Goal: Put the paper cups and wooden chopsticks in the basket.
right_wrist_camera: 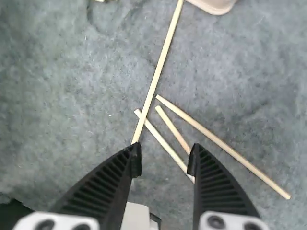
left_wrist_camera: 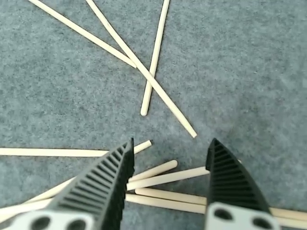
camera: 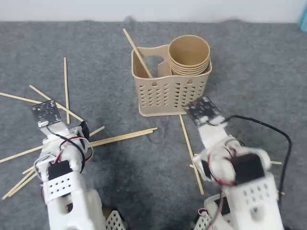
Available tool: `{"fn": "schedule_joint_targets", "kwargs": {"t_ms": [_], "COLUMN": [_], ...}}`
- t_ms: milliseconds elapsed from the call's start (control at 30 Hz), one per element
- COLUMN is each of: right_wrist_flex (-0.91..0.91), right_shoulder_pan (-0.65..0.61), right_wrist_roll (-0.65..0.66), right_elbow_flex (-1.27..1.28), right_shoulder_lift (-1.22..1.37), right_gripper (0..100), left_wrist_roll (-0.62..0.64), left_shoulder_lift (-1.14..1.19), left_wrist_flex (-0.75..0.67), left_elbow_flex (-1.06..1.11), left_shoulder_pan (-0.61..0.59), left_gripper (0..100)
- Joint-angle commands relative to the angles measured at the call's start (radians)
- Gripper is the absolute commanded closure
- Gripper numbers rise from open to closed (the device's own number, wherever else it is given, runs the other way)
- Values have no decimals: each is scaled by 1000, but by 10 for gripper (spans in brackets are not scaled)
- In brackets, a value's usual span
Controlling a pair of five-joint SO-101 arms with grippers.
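Note:
The beige slotted basket (camera: 165, 93) stands at the back centre. A stack of paper cups (camera: 189, 53) fills its right compartment, and one chopstick (camera: 138, 53) leans out of its left one. Several wooden chopsticks lie loose on the grey carpet. My left gripper (left_wrist_camera: 171, 144) is open low over a cluster of chopsticks (left_wrist_camera: 160, 177), with nothing gripped; three more chopsticks (left_wrist_camera: 144, 72) cross just beyond it. My right gripper (right_wrist_camera: 165, 147) is open above the ends of a long chopstick (right_wrist_camera: 160, 72) and three shorter-looking ones (right_wrist_camera: 165, 141); it holds nothing.
The left arm (camera: 62, 153) stands at the front left and the right arm (camera: 230, 163) at the front right, with a black cable (camera: 283, 139) looping beside it. A pair of chopsticks (camera: 122, 137) lies between the arms. A basket corner (right_wrist_camera: 213, 5) is near the long chopstick's far end.

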Motion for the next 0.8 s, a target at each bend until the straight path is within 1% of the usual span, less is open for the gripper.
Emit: {"fn": "schedule_joint_targets", "kwargs": {"t_ms": [0, 267, 467, 667, 767], "right_wrist_flex": [-82, -223, -321, -438, -496], "right_shoulder_pan": [18, 18, 18, 16, 12], "right_wrist_roll": [26, 18, -101, -172, -186], "right_elbow_flex": [-8, -8, -8, -6, -6], "right_shoulder_lift": [134, 426, 553, 656, 713], "right_gripper": [826, 826, 826, 826, 826], "left_wrist_roll": [-6, -6, -6, -6, -8], "left_shoulder_lift": [-20, -20, -20, -20, -20], "left_wrist_flex": [-21, -21, -21, -21, -25], "left_elbow_flex": [-2, -2, -2, -2, -2], "left_shoulder_pan": [8, 5, 5, 5, 8], "left_gripper": [768, 768, 768, 768, 768]}}
